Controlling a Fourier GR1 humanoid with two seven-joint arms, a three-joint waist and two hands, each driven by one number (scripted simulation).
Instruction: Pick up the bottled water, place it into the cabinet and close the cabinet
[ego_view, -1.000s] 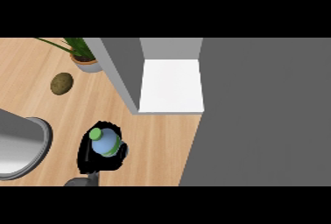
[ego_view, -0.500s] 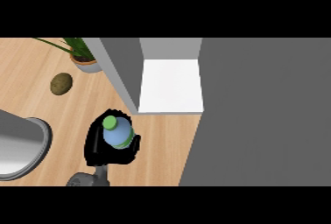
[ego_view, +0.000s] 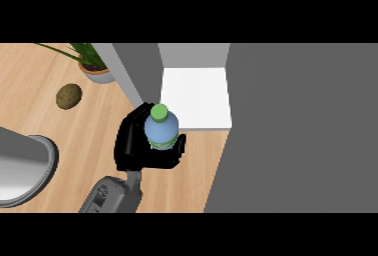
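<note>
The left hand (ego_view: 140, 147) curls around the upright bottled water (ego_view: 161, 127) beside the cabinet (ego_view: 196, 97).

Blue bottled water (ego_view: 160, 129) with green cap, upright, just before the open cabinet (ego_view: 196, 97) with its white shelf

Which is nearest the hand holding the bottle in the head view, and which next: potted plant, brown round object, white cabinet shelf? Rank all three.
Measured from the hand gripping the bottled water:
1. White cabinet shelf, just up and right.
2. Brown round object, up and left on the counter.
3. Potted plant, farthest, at the counter's back.
</note>
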